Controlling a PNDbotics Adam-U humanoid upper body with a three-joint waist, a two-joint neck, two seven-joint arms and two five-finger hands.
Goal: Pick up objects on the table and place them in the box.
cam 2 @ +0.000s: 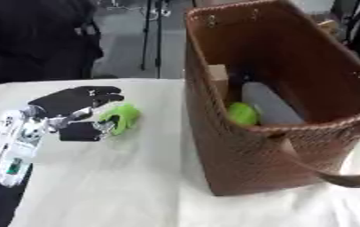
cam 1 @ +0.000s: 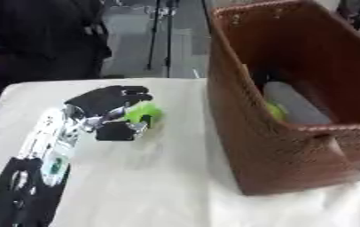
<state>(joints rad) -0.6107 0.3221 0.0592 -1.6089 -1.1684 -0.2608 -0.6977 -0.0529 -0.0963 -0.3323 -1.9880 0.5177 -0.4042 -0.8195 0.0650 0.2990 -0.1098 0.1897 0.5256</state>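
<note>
One hand, two green objects, one brown basket.

The left hand [cam 1: 109,108] was raised over the white table [cam 1: 152,186], its fingers and thumb curled around a small bright green object [cam 1: 144,113], which was to the left of the tall brown woven basket [cam 2: 245,159]. Inside the basket rested a second green object [cam 2: 243,113], a grey cylinder [cam 2: 267,105] beside it, and a tan block [cam 2: 217,76] against the near wall. The right hand was out of view.

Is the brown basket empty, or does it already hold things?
Not empty: the brown basket holds a green object and a grey object.
</note>
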